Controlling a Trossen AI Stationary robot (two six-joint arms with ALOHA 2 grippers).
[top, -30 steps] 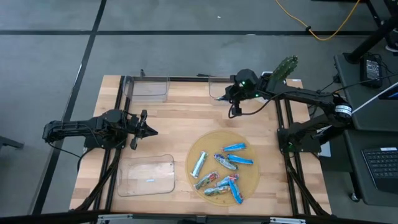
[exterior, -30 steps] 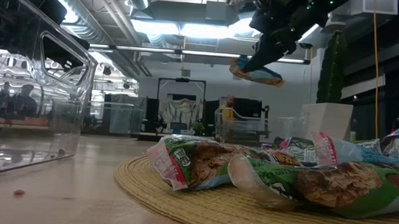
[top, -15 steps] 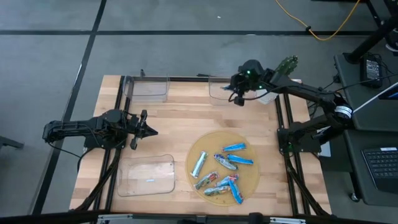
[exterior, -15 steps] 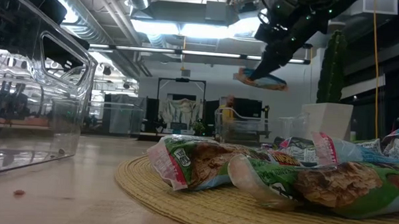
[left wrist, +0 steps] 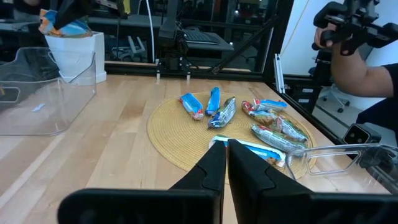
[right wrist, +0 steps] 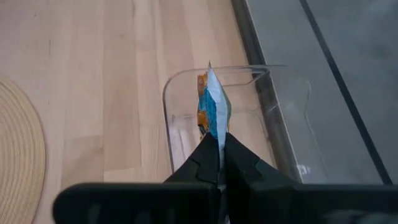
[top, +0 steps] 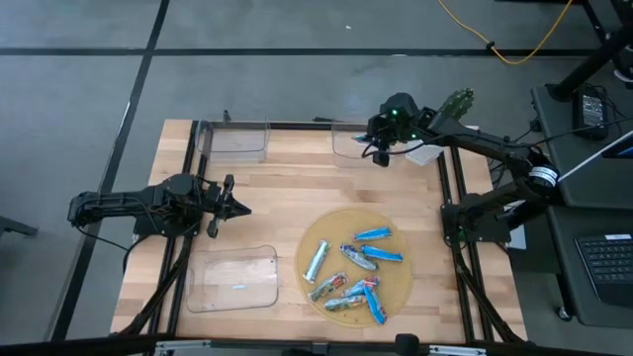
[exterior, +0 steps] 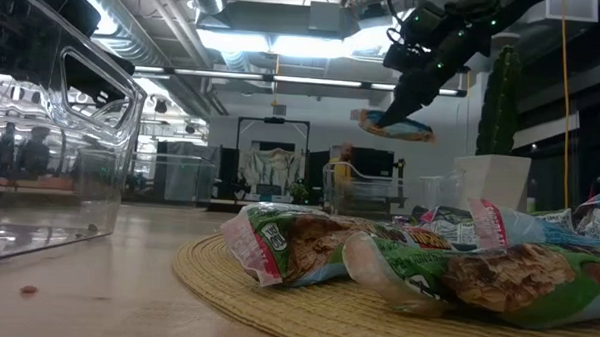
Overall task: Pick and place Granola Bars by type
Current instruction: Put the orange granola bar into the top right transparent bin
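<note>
Right gripper has its fingers pinched on a blue bar, hanging right over the clear tray at the table's far edge.

I'm looking into a robotics lab or workshop. The wooden tabletop sits on a grey concrete floor marked with dark tape lines, a yellow cable trailing across it. A keyboard sits at a desk alongside. Beyond the tabletop, exposed ceiling ducts, strip lights and metal frames fill the room.
</note>
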